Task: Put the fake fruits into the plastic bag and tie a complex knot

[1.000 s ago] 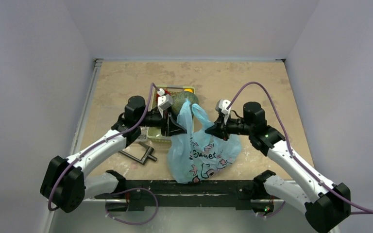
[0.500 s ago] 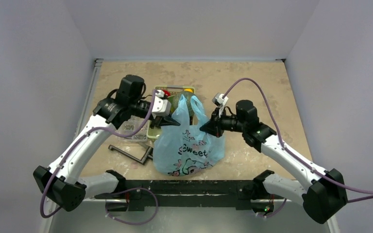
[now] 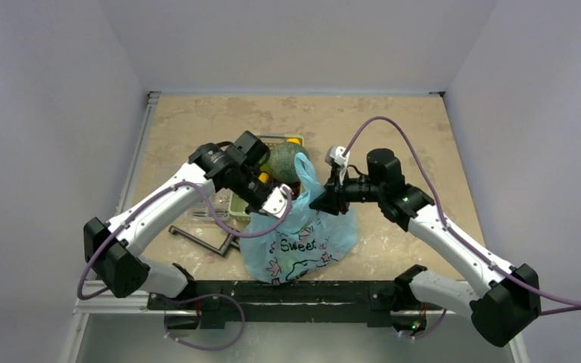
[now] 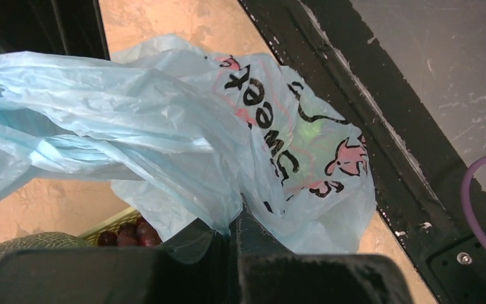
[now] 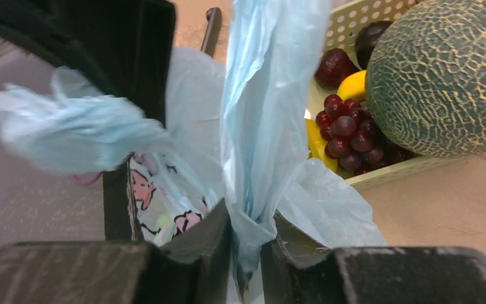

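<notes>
Both arms at the plastic bag (image 3: 302,242), near centre of the tabletop (image 3: 393,128), beside the basket (image 5: 354,25) with melon (image 5: 443,76) and grapes (image 5: 351,136). The left gripper (image 4: 234,221) clamps its upper film; the right gripper is opening around it. Advised: pull both strands taut, then cross them without slack.

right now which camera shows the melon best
The right wrist view: the melon fills the upper right corner, close enough to see its netted skin, beside the grapes. The top view shows it small, partly behind the bag handle. The left wrist view catches only a sliver at the bottom left.
</notes>
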